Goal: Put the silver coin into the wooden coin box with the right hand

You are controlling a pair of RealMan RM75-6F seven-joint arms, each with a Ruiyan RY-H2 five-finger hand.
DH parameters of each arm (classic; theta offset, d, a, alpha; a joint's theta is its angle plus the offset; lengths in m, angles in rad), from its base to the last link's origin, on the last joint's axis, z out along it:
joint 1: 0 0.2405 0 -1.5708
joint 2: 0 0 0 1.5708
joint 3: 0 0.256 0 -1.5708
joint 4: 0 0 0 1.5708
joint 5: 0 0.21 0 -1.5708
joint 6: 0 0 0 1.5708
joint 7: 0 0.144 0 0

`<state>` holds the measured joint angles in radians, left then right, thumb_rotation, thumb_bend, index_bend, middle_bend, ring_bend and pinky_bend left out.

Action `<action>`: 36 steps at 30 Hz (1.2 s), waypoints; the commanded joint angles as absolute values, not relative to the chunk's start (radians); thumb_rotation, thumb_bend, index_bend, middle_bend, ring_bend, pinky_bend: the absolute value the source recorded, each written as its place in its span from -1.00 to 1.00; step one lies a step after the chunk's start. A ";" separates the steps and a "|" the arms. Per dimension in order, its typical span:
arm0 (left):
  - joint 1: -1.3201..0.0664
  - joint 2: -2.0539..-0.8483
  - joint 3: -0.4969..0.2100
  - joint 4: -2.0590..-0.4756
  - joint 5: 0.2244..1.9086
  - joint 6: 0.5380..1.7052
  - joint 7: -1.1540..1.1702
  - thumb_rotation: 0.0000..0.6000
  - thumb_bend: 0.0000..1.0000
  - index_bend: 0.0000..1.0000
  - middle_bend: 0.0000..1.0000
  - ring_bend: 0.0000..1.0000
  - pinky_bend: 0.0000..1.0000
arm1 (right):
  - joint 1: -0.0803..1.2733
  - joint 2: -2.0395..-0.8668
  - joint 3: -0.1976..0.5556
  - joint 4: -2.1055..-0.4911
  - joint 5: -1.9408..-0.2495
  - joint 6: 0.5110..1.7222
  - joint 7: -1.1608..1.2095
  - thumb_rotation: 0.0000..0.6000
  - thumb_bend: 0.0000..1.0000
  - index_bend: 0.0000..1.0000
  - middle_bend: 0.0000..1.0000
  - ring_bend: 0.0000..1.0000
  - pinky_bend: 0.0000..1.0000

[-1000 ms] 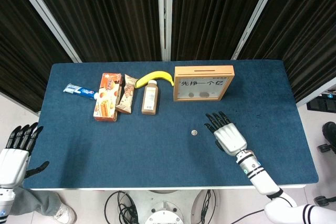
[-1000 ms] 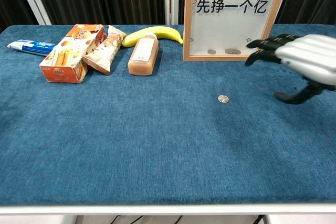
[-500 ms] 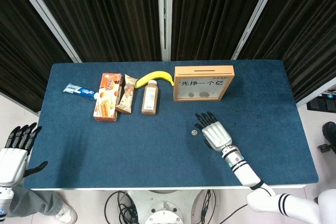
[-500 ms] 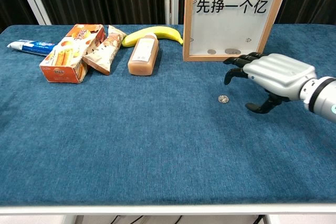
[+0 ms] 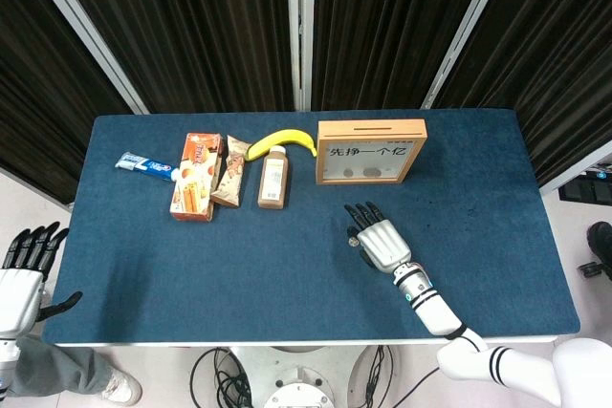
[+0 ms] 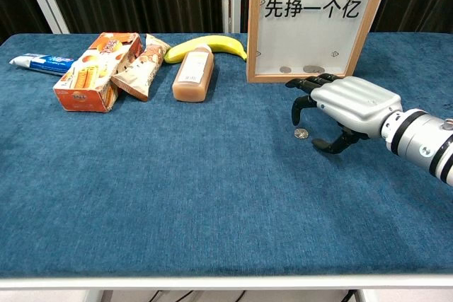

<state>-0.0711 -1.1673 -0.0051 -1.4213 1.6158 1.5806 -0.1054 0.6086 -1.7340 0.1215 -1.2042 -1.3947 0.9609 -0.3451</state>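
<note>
The silver coin [image 6: 301,134] lies flat on the blue surface [image 6: 177,189], under the right robot hand [image 6: 338,109], fingers spread, holding nothing. Behind stands the wooden coin box [image 6: 316,19], seemingly with coins inside. Black curtains [image 5: 191,16] behind

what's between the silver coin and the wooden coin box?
Only the robot hand's fingers, arched above the silver coin; under them, bare blue cloth runs up to the wooden coin box. Chest view shows it best.
</note>
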 commanded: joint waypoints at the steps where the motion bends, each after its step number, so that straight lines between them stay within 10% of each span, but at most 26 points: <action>1: -0.071 -1.169 -0.006 -1.418 1.615 1.581 -0.109 1.00 -0.75 -0.97 -1.00 -1.00 -1.00 | 0.614 -1.738 0.121 -1.198 -1.392 0.959 -0.347 1.00 -0.35 -0.23 -1.00 -1.00 -1.00; 36: -0.073 -1.162 -0.005 -1.411 1.610 1.576 -0.129 1.00 -0.75 -0.97 -1.00 -1.00 -1.00 | 0.627 -1.752 0.107 -1.183 -1.339 0.962 -0.379 1.00 -0.35 -0.20 -1.00 -1.00 -1.00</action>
<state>-0.0725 -1.1619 -0.0047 -1.4112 1.6096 1.5761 -0.1290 0.6270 -1.7523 0.1072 -1.1828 -1.3385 0.9618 -0.3792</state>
